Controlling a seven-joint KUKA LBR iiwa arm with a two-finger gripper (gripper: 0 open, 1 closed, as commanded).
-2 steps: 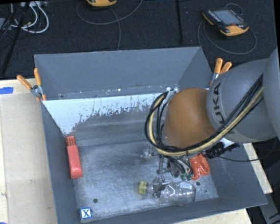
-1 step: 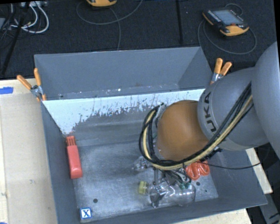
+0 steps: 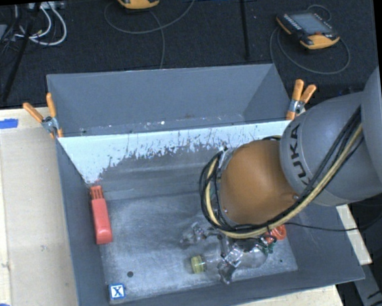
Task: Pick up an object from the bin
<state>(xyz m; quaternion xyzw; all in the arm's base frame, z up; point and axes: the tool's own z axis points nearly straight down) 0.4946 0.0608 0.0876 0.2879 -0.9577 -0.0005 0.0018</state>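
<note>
Fingers [image 3: 230, 265] are low in the bin [image 3: 173, 103], at or just above the floor in its near-right part. How far apart they stand, and whether anything sits between them, cannot be told: the orange wrist cover [image 3: 254, 180] and its cable loops hang over them, and glinting clutter surrounds the tips.

Nearest things:
- yellow-green round piece [image 3: 198, 264], just beside the fingers on their left, lying on the floor. Contact cannot be told.
- clear glinting piece [image 3: 196, 234], near, up and to the left of the fingers, partly under the rim of the cover.
- more shiny material directly under the cover, too tangled to separate from the robot's own parts.

Further out: red brush-like tool [image 3: 101, 219] lies lengthwise along the left wall, well apart from the fingers. White tag with a blue X [image 3: 117, 291] sits in the near-left corner. The arm [image 3: 338, 148] enters from the right, over the bin's rim.

Progress, as a judgement: the approach and descent look done, since the fingers are down among the small things at the near-right. Nothing is visibly lifted clear of the floor, so the pick itself is not confirmed. Left to do — secure a hold, most likely on the yellow-green piece or the shiny clutter beside it, then raise it out of the bin.
</note>
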